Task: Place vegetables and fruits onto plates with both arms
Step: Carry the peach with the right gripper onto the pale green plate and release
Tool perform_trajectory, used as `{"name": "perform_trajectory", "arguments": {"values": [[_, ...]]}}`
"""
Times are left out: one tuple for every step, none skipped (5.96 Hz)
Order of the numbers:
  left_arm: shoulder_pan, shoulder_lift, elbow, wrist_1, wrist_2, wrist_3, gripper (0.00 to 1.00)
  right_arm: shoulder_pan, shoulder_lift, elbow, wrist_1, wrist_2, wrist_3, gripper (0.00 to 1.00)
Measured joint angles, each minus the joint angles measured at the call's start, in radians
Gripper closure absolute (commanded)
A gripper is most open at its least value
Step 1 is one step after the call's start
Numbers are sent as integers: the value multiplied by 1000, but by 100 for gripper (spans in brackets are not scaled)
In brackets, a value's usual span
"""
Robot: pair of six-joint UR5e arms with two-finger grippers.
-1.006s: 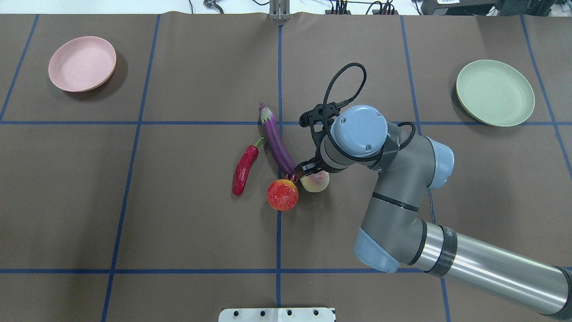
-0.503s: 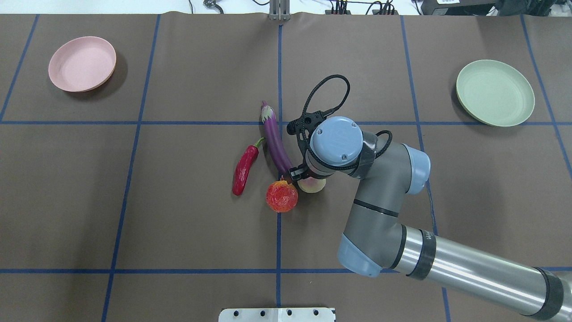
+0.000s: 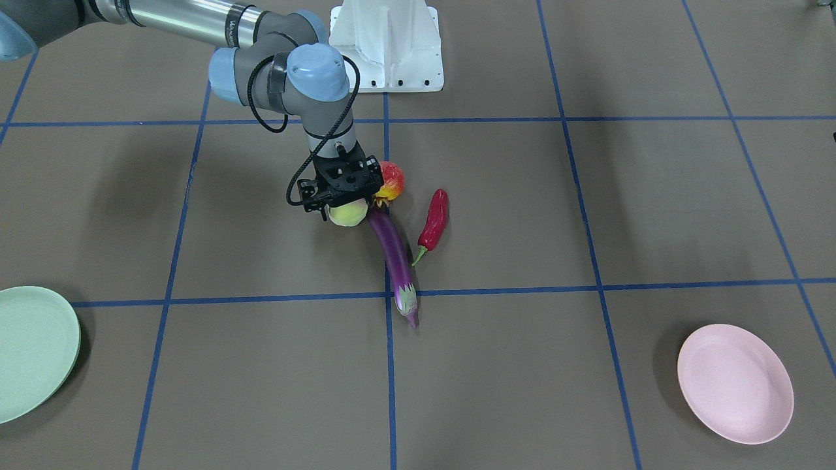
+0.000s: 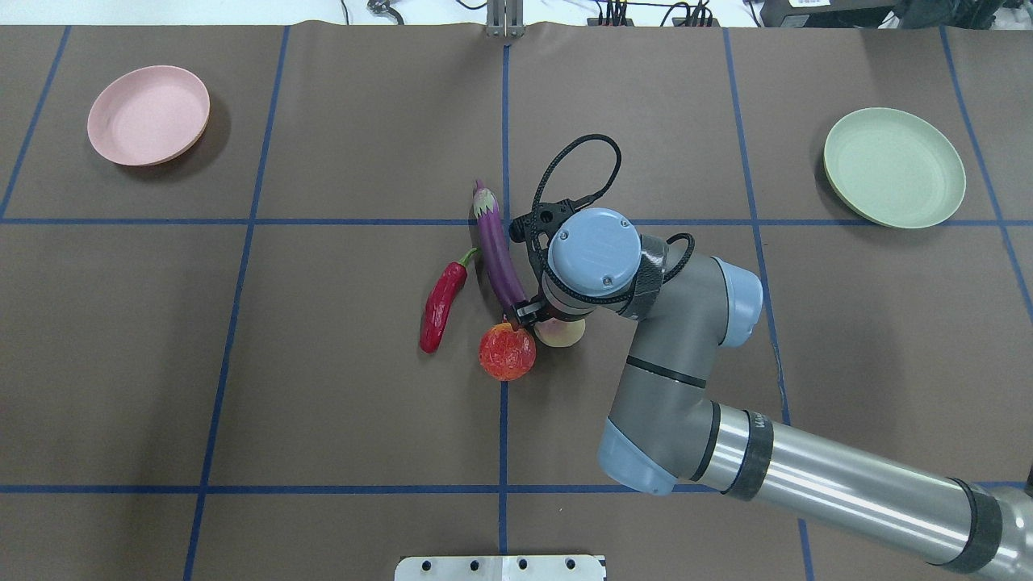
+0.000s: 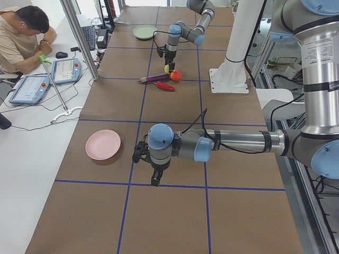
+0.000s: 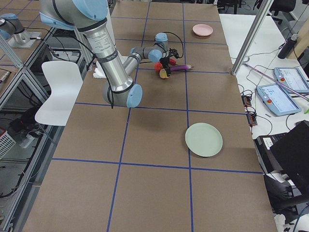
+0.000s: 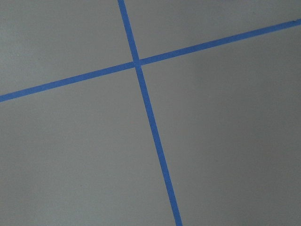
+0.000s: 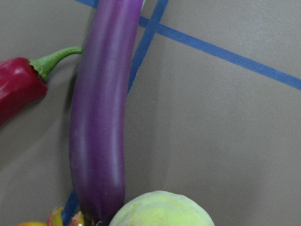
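The purple eggplant (image 4: 499,257), red chili (image 4: 441,309), pomegranate (image 4: 507,353) and peach (image 4: 565,333) lie clustered at the table's middle. My right gripper (image 3: 349,205) is down over the peach (image 3: 348,215), its fingers apart on either side of it, one fingertip beside the eggplant's blunt end. The right wrist view shows the peach (image 8: 162,210) at the bottom edge, the eggplant (image 8: 99,122) and the chili (image 8: 19,87). The pink plate (image 4: 148,114) and green plate (image 4: 894,167) are bare. My left gripper (image 5: 154,181) hangs over bare table; I cannot tell whether it is open.
The white base block (image 3: 386,46) stands at the robot's side of the table. Blue tape lines (image 7: 150,117) cross the brown table cover. An operator (image 5: 24,37) sits beyond the table's far side. The plates are at opposite far corners, well away from the cluster.
My right arm has moved left and settled lower over the peach. The pomegranate has shifted very slightly left.
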Motion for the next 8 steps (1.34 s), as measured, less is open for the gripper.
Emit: {"name": "perform_trajectory", "arguments": {"values": [[0,0,0,0,0,-1,0,4,-2,7,-4,24,-1,100],[0,0,0,0,0,-2,0,9,-5,19,-5,54,0,100],[0,0,0,0,0,-2,0,31,-8,51,-19,80,0,100],[0,0,0,1,0,-3,0,75,-14,88,-45,120,-5,100],[0,0,0,1,0,-3,0,134,-34,107,-58,165,-25,100],[0,0,0,1,0,-2,0,208,-78,114,-59,207,-74,100],[0,0,0,1,0,-1,0,305,-146,116,-58,252,-151,100],[0,0,1,1,-1,0,0,408,-222,114,-57,313,-281,100]]}}
